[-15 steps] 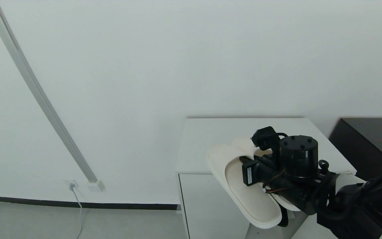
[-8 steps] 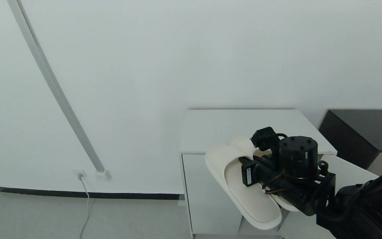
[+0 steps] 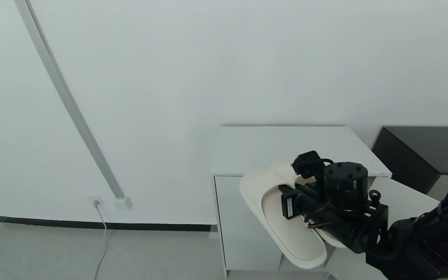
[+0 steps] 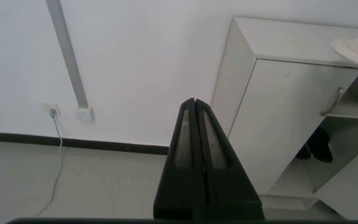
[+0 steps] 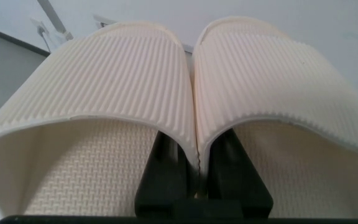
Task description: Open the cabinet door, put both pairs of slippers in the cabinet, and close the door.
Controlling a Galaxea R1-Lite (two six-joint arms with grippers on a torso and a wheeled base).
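My right gripper [image 3: 288, 194] is shut on a pair of cream slippers [image 3: 286, 221], pinching the inner edges of the two straps [image 5: 194, 118] together. The pair hangs tilted in front of the white cabinet [image 3: 278, 144], with the soles angled down and outward. The cabinet's left door [image 3: 239, 217] is closed, and its right door [image 3: 406, 198] stands swung open. In the left wrist view the open compartment shows a shelf with a dark pair of shoes [image 4: 319, 149] low inside. My left gripper [image 4: 195, 109] is shut and holds nothing, off to the left of the cabinet [image 4: 278, 93] above the floor.
A dark low cabinet [image 3: 422, 151] stands right of the white one. A grey conduit [image 3: 68, 105] runs down the wall to an outlet with a cable [image 3: 97, 202]. Bare floor lies left of the cabinet.
The whole head view has shifted, so more of the cabinet front and floor shows now. The right gripper still holds the slippers in the same grip.
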